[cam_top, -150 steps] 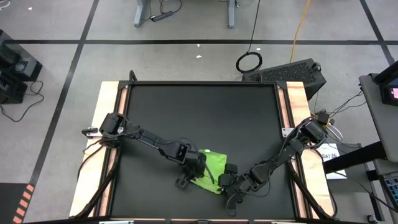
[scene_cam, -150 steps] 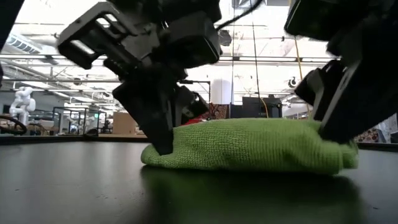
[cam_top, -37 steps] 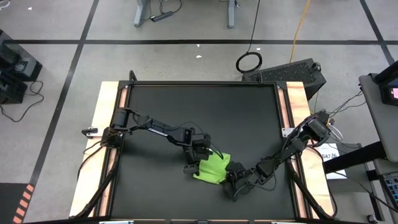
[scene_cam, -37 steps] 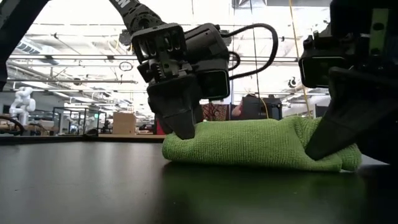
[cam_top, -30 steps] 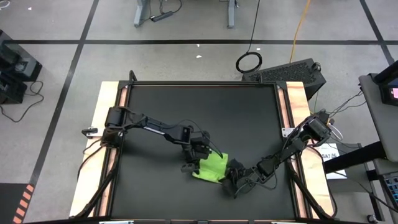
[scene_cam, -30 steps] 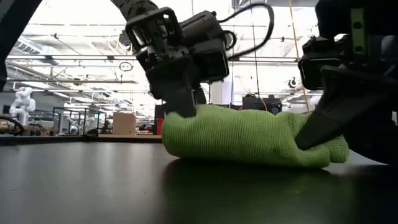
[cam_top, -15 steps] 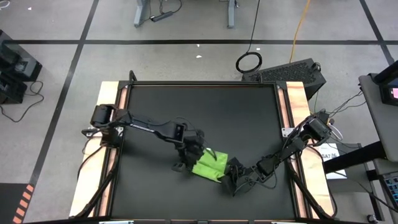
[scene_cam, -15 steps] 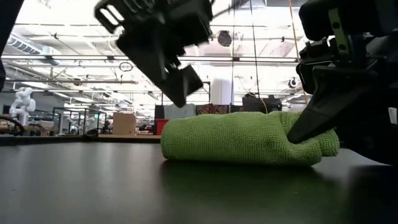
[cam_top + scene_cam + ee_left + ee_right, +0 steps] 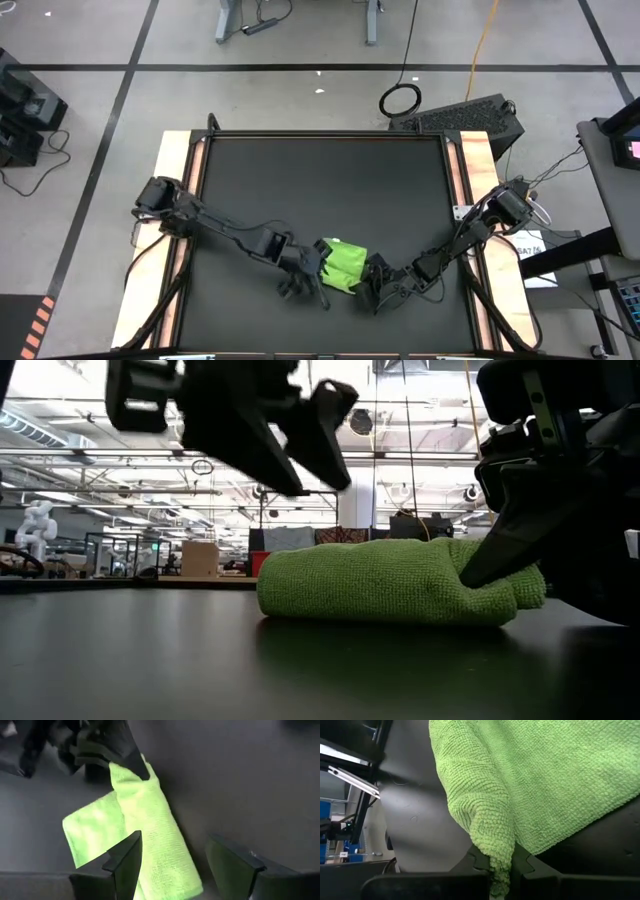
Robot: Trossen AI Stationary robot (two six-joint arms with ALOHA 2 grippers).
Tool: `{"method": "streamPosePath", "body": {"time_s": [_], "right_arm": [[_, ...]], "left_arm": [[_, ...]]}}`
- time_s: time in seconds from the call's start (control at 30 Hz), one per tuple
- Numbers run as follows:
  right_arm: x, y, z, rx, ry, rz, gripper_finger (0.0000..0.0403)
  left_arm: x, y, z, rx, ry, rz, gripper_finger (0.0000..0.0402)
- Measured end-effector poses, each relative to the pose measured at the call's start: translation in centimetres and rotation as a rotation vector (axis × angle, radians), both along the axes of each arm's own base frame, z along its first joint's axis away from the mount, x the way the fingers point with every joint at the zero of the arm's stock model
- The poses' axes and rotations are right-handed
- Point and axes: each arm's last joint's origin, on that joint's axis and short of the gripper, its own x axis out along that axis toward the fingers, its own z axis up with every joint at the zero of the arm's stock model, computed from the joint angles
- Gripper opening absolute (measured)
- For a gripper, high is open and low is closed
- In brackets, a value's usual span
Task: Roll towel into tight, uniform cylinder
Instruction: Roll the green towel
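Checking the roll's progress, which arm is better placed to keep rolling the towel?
Left, probably. The right gripper is shut on the towel, pinning one end; the left gripper hangs open over the other end, free to regrasp.

Two dark jointed arms w/ black cables, angular blk fingers.

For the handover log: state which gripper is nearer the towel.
Right. The right gripper is shut on the towel at one end; the left gripper hangs open above its other end, not touching.

Grey taped floor (image 9: 300,95), bright ceiling lights (image 9: 420,400)
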Motion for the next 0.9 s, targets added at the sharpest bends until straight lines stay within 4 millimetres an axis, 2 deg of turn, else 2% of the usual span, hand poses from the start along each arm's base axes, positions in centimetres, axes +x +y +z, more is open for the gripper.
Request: {"method": "streamPosePath", "body": {"time_s": [0.2, 0.4, 0.63, 0.73, 0.83, 0.9], "right_arm": [[0.1, -0.1, 0.0, 0.007, 0.003, 0.004, 0.0006], [0.1, -0.1, 0.0, 0.008, 0.004, 0.006, 0.0006], [0.1, -0.1, 0.0, 0.009, 0.001, 0.006, 0.0006], [0.1, -0.1, 0.1, 0.003, -0.003, 0.014, 0.0006], [0.1, -0.1, 0.4, -0.018, -0.011, 0.042, 0.0017], [0.0, -0.1, 0.6, -0.048, -0.019, 0.069, 0.0038]], "left_arm": [[0.8, 0.2, -3.4, 0.017, 0.099, 0.004, 0.0219], [1.3, 0.3, -5.7, 0.1, 0.123, 0.087, 0.0219], [1.5, 0.6, -6.4, 0.085, 0.144, 0.182, 0.0211], [1.6, 0.9, -6.4, 0.051, 0.157, 0.196, 0.0174], [1.7, 1.3, -6.4, -0.003, 0.181, 0.205, 0.0112], [1.8, 1.6, -6.4, -0.038, 0.196, 0.201, 0.0063]]}}
